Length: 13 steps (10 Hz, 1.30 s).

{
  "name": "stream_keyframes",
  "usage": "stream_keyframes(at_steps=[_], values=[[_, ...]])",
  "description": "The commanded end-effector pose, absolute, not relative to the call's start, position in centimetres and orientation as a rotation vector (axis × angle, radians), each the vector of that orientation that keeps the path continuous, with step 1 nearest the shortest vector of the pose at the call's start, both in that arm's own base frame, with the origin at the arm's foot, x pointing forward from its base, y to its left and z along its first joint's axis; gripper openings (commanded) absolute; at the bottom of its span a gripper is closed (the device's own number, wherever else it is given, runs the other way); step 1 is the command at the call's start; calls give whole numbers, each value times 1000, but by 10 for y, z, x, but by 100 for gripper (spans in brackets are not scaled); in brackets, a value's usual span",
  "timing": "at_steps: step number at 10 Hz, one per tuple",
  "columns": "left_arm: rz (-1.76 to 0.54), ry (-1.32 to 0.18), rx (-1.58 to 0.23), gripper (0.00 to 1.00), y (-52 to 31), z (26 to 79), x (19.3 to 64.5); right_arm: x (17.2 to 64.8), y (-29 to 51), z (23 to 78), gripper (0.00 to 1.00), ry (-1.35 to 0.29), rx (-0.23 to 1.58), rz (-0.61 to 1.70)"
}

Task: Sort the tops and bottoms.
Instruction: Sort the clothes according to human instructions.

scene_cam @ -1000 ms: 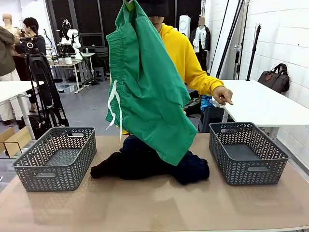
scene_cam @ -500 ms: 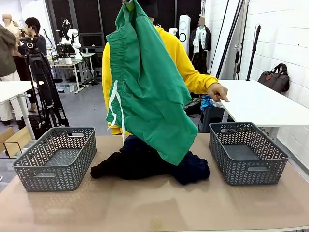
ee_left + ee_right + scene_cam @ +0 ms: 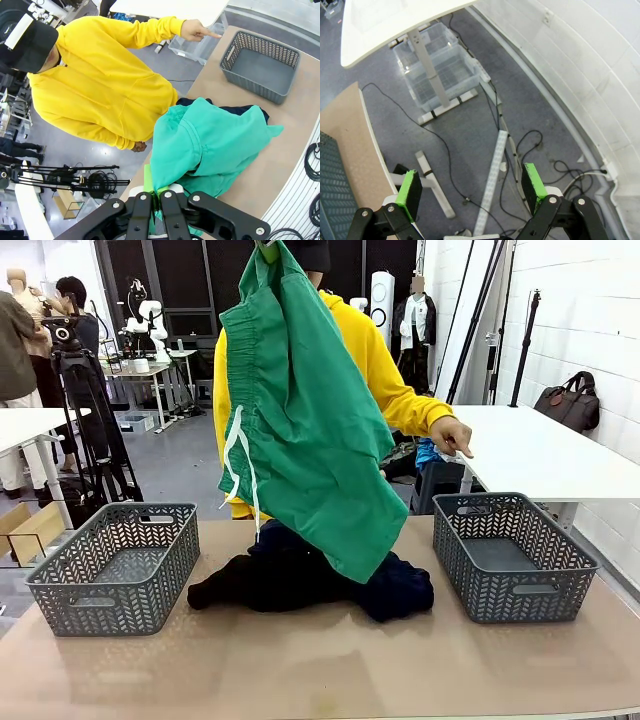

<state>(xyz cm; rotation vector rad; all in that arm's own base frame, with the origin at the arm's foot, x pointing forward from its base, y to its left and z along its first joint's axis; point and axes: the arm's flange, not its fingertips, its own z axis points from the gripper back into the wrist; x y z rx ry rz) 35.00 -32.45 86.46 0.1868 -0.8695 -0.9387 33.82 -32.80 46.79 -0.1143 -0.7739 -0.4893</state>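
Green shorts (image 3: 300,430) hang high above the dark pile (image 3: 300,575) of clothes, pinched in the left gripper (image 3: 159,200).

Left fingers closed tight on a top edge of the shorts. White cords dangle on the side toward the left basket (image 3: 115,570), and the lowest corner of the hem drapes over the pile. Pile lies on the table (image 3: 320,670), midway between the left basket and the right basket (image 3: 515,555). Behind the pile a person in a yellow hoodie holds a hand (image 3: 452,435) out, finger pointing, on the right-basket side. Right gripper (image 3: 472,187) is well off from the pile over floor and cables, fingers spread wide, holding nothing.
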Motion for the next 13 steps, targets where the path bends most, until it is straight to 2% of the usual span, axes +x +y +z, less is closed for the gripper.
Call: stream_keyframes(at_steps=[1,2,7,10,13], values=[[-939,-883,189,0,-323,868,347,337,-327,468,100,-766,-120,-480],[-939,-870,187,0,-324,865,350,337,-327,468,100,-766,-120,-480],[-1013,-1040,54,0,-536,892,418,337,-327,468,100,-766,-120,-480],[-885,-1198,42,0,-607,898,468,337,-327,468,100,-766,-120,-480],[-709,-1268,-1,0,-632,901,507,337,-327,468,100,-766,-120,-480]])
